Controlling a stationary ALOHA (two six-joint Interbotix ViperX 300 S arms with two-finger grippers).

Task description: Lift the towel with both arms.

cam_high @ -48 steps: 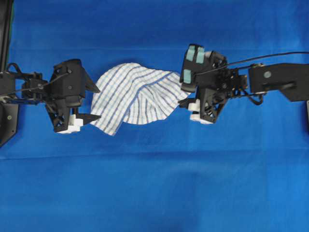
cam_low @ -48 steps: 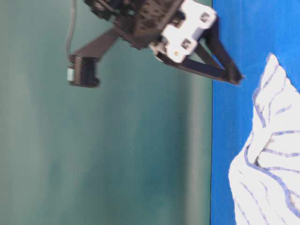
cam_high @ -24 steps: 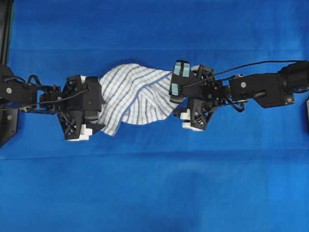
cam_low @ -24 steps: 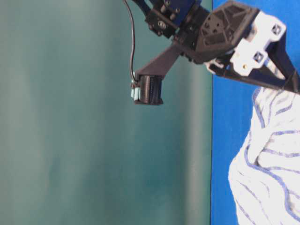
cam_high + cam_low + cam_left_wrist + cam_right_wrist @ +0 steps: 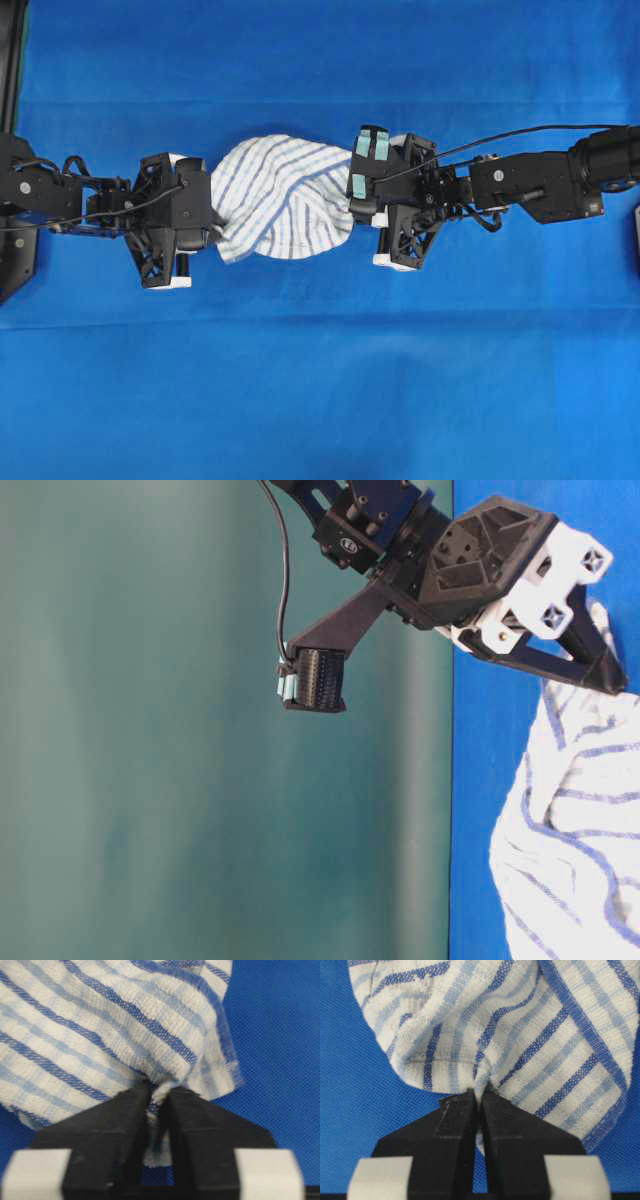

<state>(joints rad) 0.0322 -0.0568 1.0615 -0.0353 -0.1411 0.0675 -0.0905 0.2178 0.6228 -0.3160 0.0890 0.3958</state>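
Observation:
The towel, white with thin blue stripes, lies bunched on the blue cloth between my two arms. My left gripper is shut on its left edge; in the left wrist view a fold of the towel is pinched between the black fingers of that gripper. My right gripper is shut on the right edge, and the right wrist view shows the towel squeezed in the right gripper. From table level, the right gripper meets the towel.
A large plain blue cloth covers the table. A dark stand sits at the far left edge. In the table-level view a green backdrop fills the left and a wrist camera hangs on a cable.
Both grippers have moved in over the towel's ends and shut on them. The towel has bunched up narrower between them.

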